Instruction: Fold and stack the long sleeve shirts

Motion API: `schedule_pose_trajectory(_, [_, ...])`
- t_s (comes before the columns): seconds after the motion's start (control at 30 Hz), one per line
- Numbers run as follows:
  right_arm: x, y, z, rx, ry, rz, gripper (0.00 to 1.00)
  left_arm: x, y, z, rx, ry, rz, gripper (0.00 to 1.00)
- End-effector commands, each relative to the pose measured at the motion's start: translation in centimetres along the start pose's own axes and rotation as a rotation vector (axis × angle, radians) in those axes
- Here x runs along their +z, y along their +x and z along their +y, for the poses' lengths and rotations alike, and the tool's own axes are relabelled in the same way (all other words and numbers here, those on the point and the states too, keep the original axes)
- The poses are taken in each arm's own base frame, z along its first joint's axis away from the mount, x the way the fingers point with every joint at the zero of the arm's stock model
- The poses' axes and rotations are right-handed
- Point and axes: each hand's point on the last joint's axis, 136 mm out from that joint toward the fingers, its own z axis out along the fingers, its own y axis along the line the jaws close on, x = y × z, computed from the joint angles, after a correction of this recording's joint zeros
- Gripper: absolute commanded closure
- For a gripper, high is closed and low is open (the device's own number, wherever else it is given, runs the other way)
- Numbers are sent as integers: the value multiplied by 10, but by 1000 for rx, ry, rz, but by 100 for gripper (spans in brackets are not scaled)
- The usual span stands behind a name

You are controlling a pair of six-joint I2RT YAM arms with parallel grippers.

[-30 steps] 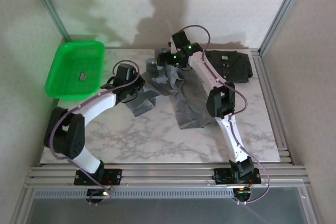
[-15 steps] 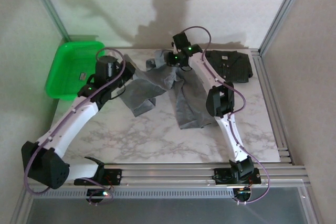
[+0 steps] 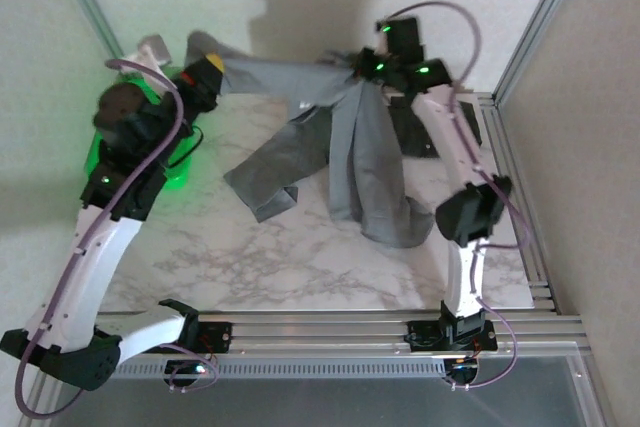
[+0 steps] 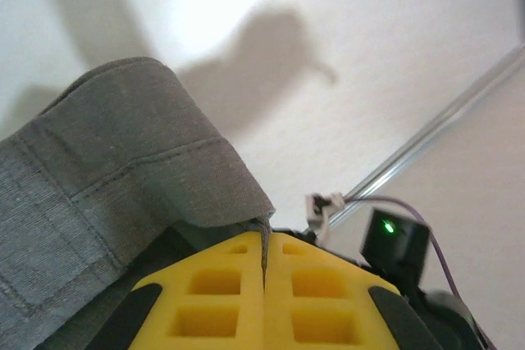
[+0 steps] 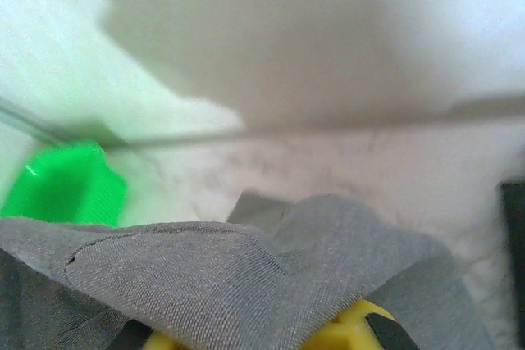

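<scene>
Far left, below the left fingers (image 3: 207, 69) and a bit to their left, is the green tray (image 3: 97, 152) on the bench (image 3: 300, 257), half hidden behind the raised left arm.

The left fingers are up in the air and clamped tight on an edge of the grey shirt (image 3: 350, 157). In the left wrist view the two yellow pads are pressed together with a stitched hem pinched in the seam between them, and the cloth curls up and over to their left.

From there the shirt runs as a taut band across to the right fingers (image 3: 362, 65), which are also lifted off the bench and clenched on the same shirt. In the right wrist view grey fabric is draped right over the yellow pads.

Most of the shirt hangs below the right fingers. One long panel drops straight down and bunches on the bench, and another part trails down and left, ending in a crumpled heap under the middle of the span.

The charcoal shirt (image 3: 410, 135) lies flat on the bench below the right fingers and just to their right, partly covered by the right arm.
</scene>
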Motion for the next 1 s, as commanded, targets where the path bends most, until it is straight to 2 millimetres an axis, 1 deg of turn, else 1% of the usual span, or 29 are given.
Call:
schedule_pose_trajectory(0.0, [-102,-67,18,19,-29,-229,100,-11,-59,-65,109,189,-160,100])
schedule_pose_trajectory(0.03, [-125,-76,20,30,-33,-270,100,-13,-70,-79,121,224,-183,100])
schedule_pose_trajectory(0.1, [-180,-94,24,43,-34,-377,100,-17,-95,-108,149,299,-235,100])
schedule_pose_trajectory(0.17, [-229,-106,30,30,-33,-472,100,-20,-114,-132,175,347,-279,100])
schedule_pose_trajectory(0.2, [-254,-111,33,23,-30,-515,100,-27,-125,-147,195,380,-308,100])
schedule_pose_trajectory(0.3, [-313,-117,41,31,-38,-599,100,-41,-154,-174,234,418,-380,100])
schedule_pose_trajectory(0.37, [-336,-116,50,39,-82,-630,100,-46,-166,-182,259,416,-415,100])
schedule_pose_trajectory(0.4, [-345,-116,54,44,-103,-642,100,-47,-170,-182,275,404,-435,100])
schedule_pose_trajectory(0.47, [-356,-116,60,39,-131,-656,100,-47,-177,-174,311,341,-474,100])
schedule_pose_trajectory(0.53, [-357,-117,65,26,-151,-652,100,-44,-184,-162,353,266,-508,100])
schedule_pose_trajectory(0.57, [-353,-117,67,22,-160,-635,100,-40,-185,-155,379,228,-516,100])
schedule_pose_trajectory(0.6, [-340,-115,67,23,-166,-603,100,-33,-186,-145,399,186,-514,100])
schedule_pose_trajectory(0.63, [-326,-112,67,29,-171,-562,100,-25,-186,-133,413,144,-507,100])
schedule_pose_trajectory(0.67, [-306,-107,66,40,-176,-509,100,-14,-185,-117,428,95,-491,100])
schedule_pose_trajectory(0.73, [-259,-91,63,49,-181,-392,100,10,-183,-74,448,-17,-445,100])
schedule_pose_trajectory(0.8, [-199,-66,58,68,-170,-252,100,30,-180,-17,435,-138,-399,100])
schedule_pose_trajectory(0.83, [-173,-52,58,60,-161,-194,100,36,-179,6,426,-178,-384,100])
schedule_pose_trajectory(0.87, [-145,-36,55,52,-123,-138,100,41,-176,30,417,-218,-368,100])
schedule_pose_trajectory(0.9, [-117,-20,52,54,-88,-84,100,46,-172,49,415,-247,-352,100])
schedule_pose_trajectory(0.93, [-94,-5,50,70,-76,-29,100,50,-168,64,429,-273,-339,100])
schedule_pose_trajectory(0.97, [-64,16,47,99,-52,39,100,55,-163,85,445,-314,-321,100])
